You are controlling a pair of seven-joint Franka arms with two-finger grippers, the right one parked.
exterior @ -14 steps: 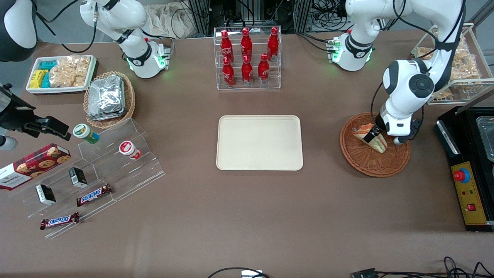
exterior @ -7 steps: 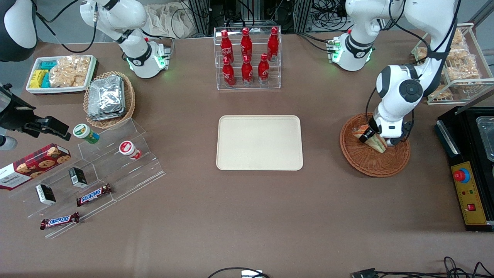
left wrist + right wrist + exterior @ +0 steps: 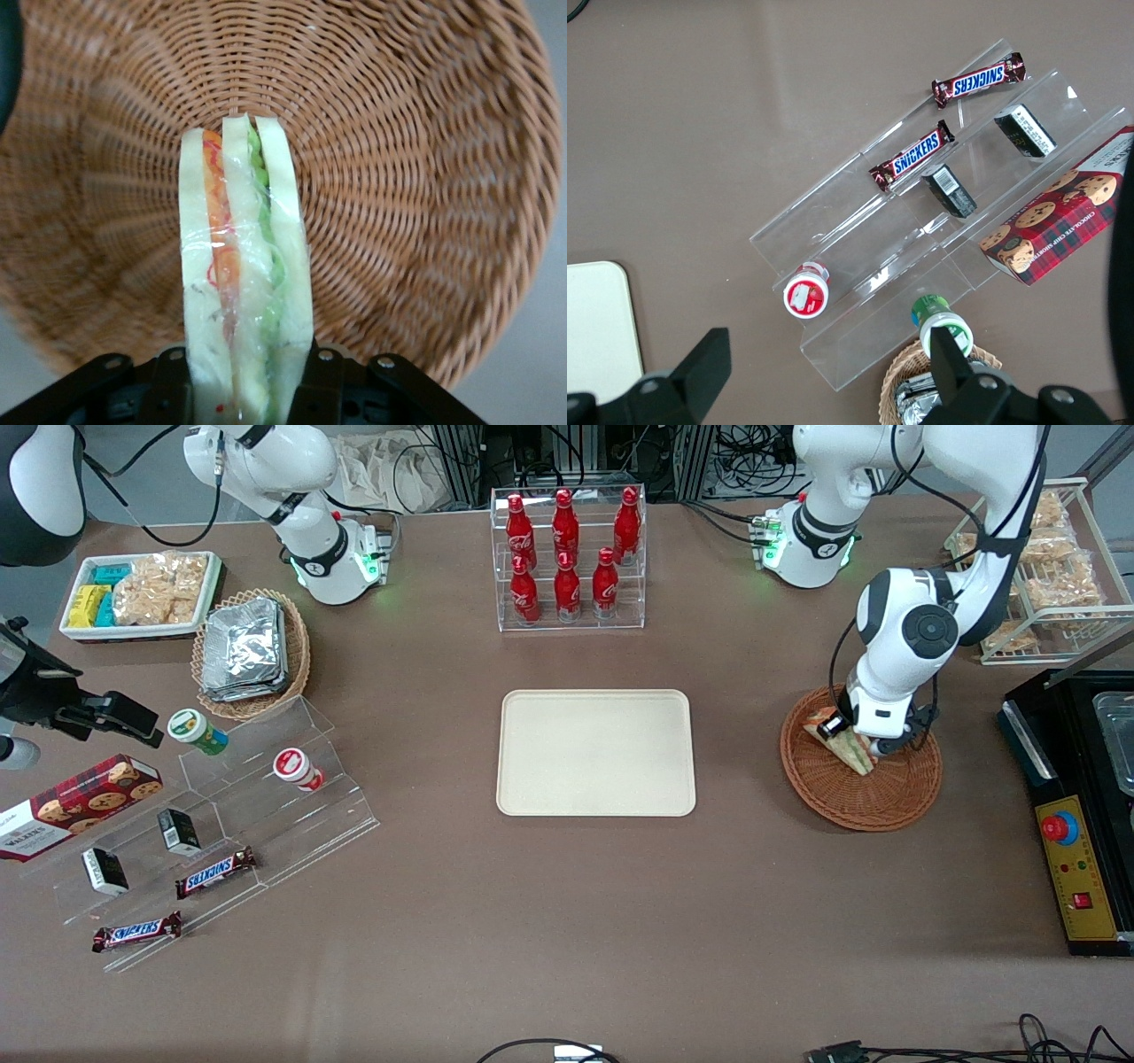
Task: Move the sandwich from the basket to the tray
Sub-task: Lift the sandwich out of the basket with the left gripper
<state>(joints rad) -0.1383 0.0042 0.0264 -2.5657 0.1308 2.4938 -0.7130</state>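
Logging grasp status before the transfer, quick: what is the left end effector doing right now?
Left end effector: shut on the triangular white-bread sandwich, over the round reddish-brown wicker basket.

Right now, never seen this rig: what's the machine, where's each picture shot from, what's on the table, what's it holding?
It is a pair of white robot arms bolted to a brown table; only one arm works. One picture looks down on the table from the front. Another comes from a camera on the working arm's wrist, and the third from the parked arm's wrist.

The working arm's tool is shut on the sandwich, a wrapped white-bread wedge, over the reddish wicker basket. The cream tray lies at the table's middle with nothing on it.

Also there: a clear rack of red bottles, and Snickers bars on clear steps toward the parked arm's end.
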